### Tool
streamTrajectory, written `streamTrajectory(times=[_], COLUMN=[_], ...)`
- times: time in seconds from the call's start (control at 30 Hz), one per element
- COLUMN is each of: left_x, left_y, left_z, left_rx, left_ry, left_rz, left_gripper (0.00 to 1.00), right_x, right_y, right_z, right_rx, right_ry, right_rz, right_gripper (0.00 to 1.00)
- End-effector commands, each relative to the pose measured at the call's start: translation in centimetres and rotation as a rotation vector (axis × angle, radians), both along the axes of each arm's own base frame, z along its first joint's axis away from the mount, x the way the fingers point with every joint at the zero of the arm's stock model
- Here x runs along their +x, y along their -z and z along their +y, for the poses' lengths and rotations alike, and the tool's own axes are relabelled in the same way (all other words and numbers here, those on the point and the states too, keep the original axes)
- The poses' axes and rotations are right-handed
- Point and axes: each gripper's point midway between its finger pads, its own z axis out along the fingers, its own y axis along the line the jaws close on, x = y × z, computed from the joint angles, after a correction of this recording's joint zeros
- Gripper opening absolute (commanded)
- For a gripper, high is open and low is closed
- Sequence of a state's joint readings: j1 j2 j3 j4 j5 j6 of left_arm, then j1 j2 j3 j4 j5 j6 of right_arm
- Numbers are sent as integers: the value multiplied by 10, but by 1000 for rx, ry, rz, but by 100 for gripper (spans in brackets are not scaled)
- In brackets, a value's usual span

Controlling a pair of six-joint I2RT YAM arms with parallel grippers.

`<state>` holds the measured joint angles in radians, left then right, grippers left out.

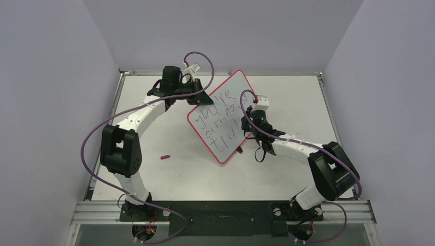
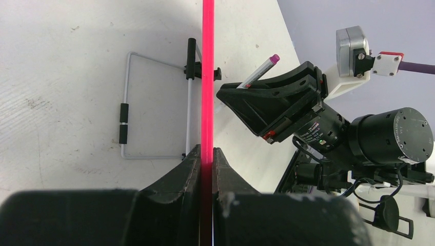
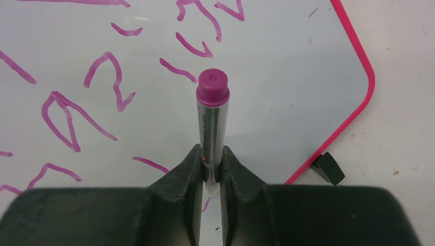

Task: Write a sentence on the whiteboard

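The whiteboard [image 1: 232, 97], white with a red-pink rim, stands tilted on the table's middle. The sentence [image 1: 223, 120] runs across it in three purple lines. My left gripper [image 1: 199, 98] is shut on the board's upper left edge; the left wrist view shows the rim [image 2: 208, 77] edge-on between the jaws of the gripper [image 2: 207, 154]. My right gripper [image 1: 250, 130] is at the board's right side, shut on a silver marker [image 3: 213, 118] with a purple end. The marker lies over the board's face [image 3: 287, 92] beside the lettering [image 3: 61, 113]. Its tip is hidden.
A small purple cap [image 1: 164, 157] lies on the table left of the board's lower corner. A wire stand [image 2: 154, 107] sits behind the board. A black foot [image 3: 328, 168] is at the board's corner. Grey walls enclose the table.
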<state>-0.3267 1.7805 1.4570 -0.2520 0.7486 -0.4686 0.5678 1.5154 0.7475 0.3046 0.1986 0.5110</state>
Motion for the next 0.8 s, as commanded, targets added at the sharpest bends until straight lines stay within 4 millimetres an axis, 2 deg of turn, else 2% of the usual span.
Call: streamTrajectory(times=[0.0, 0.2, 0.37, 0.77], left_x=[-11, -10, -11, -11], left_y=[-54, -53, -54, -53], left_z=[-6, -6, -7, -6], left_rx=[-81, -81, -84, -82], left_ry=[48, 48, 49, 48], left_rz=[-116, -116, -121, -119], left_gripper=[0, 0, 0, 0], right_x=[9, 7, 15, 39], right_y=[-29, -45, -60, -72], right_z=[2, -3, -5, 1], right_rx=[29, 44, 61, 111], right_ry=[-5, 5, 13, 21], right_rz=[-62, -89, -112, -128], right_gripper=[0, 0, 0, 0])
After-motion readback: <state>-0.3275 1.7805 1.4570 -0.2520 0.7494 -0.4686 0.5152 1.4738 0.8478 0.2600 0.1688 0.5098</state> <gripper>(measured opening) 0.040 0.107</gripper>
